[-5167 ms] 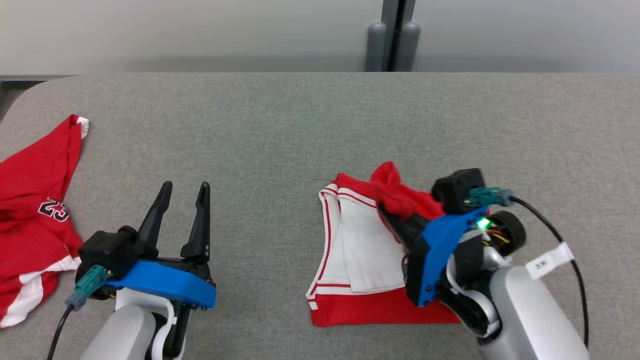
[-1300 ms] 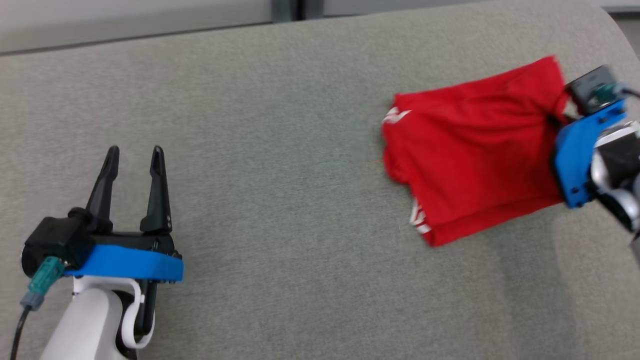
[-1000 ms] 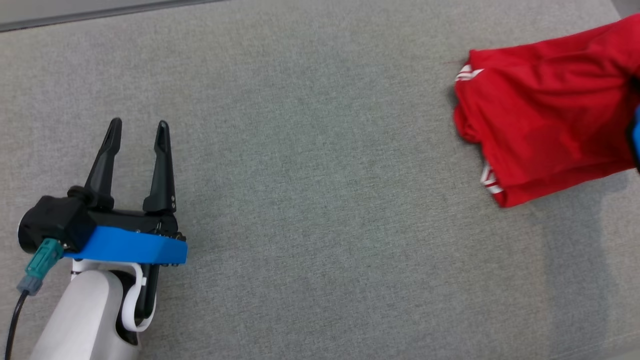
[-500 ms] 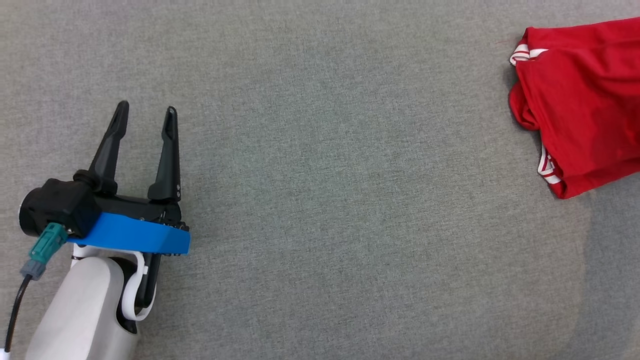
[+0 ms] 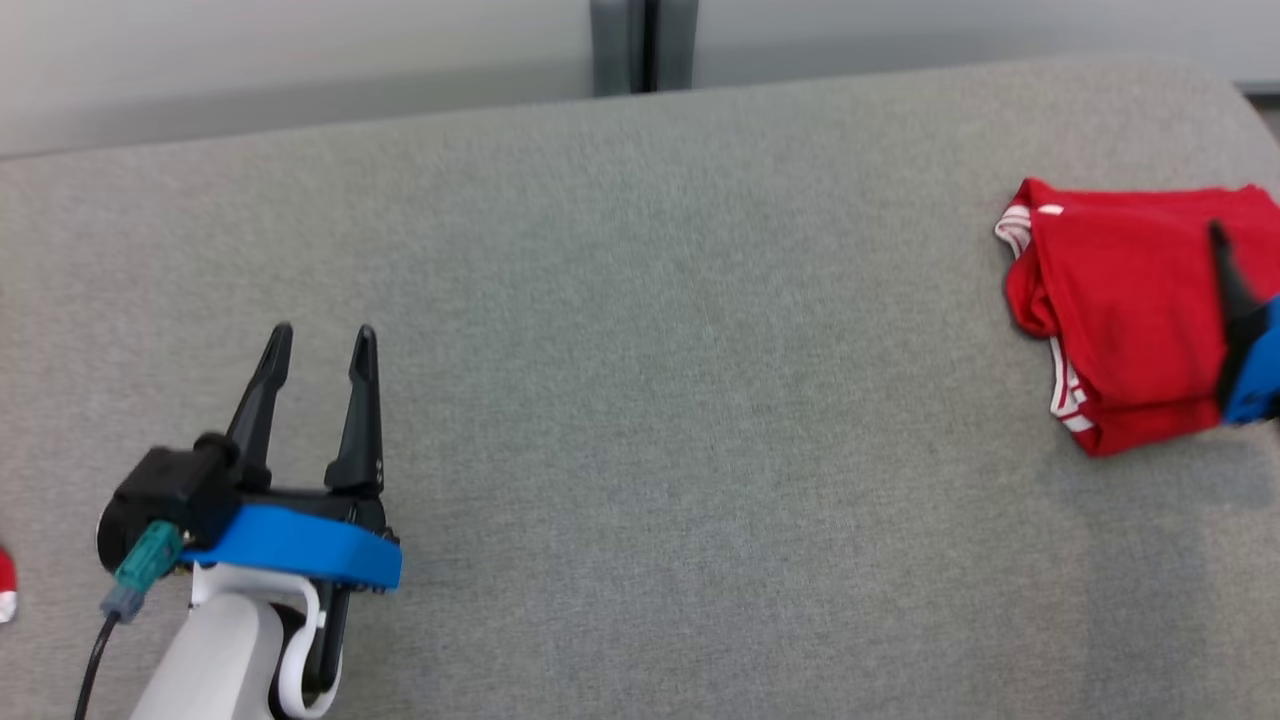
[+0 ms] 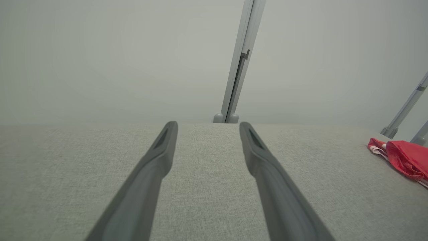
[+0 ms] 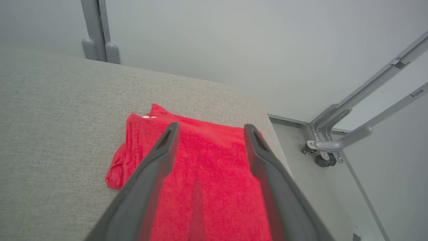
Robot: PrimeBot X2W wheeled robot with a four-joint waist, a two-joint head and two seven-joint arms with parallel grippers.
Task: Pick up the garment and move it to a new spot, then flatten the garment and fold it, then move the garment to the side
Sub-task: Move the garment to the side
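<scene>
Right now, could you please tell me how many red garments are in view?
2. One folded garment lies at the table's right end. A red-and-white scrap of another peeks in at the head view's left edge. Others may be hidden.

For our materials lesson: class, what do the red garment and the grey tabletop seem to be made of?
Red garment: soft matte knit cloth, probably jersey; it creases and shows a fuzzy texture. Tabletop: seemingly covered in grey woven fabric, matte, with visible fine grain.
</scene>
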